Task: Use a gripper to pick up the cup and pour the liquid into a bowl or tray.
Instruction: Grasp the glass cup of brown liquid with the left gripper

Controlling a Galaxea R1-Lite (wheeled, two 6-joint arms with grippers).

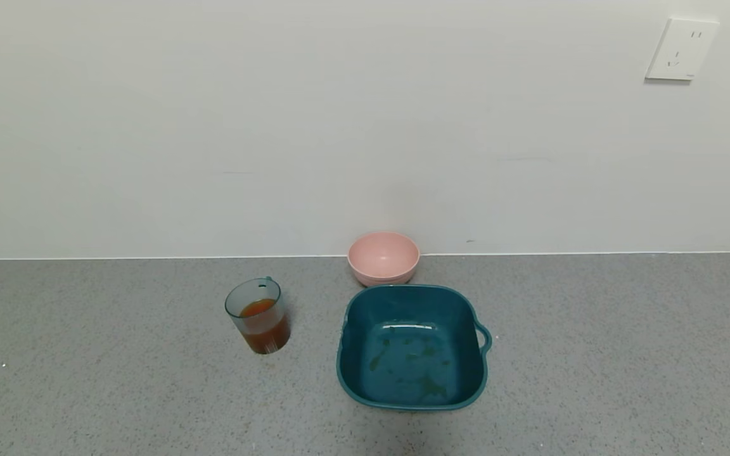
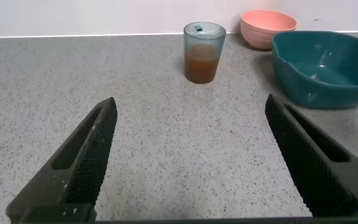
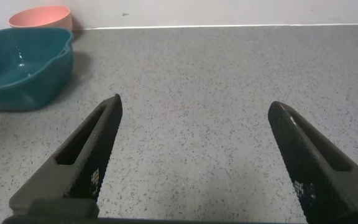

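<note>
The translucent blue-grey cup (image 1: 258,315) stands upright on the grey counter, left of the basin, about half full of orange-brown liquid (image 1: 265,329). The teal rounded-square basin (image 1: 347,354) sits to its right, loop handle on its right side, only faint residue inside. Neither arm shows in the head view. My left gripper (image 2: 190,106) is open and empty, well short of the cup (image 2: 203,51), which stands straight ahead of it. My right gripper (image 3: 194,104) is open and empty over bare counter, with the basin (image 3: 23,74) off to one side.
A small round pink bowl (image 1: 383,256) stands against the white wall just behind the basin; it also shows in the left wrist view (image 2: 267,26) and right wrist view (image 3: 41,17). A wall socket (image 1: 681,49) is at the upper right.
</note>
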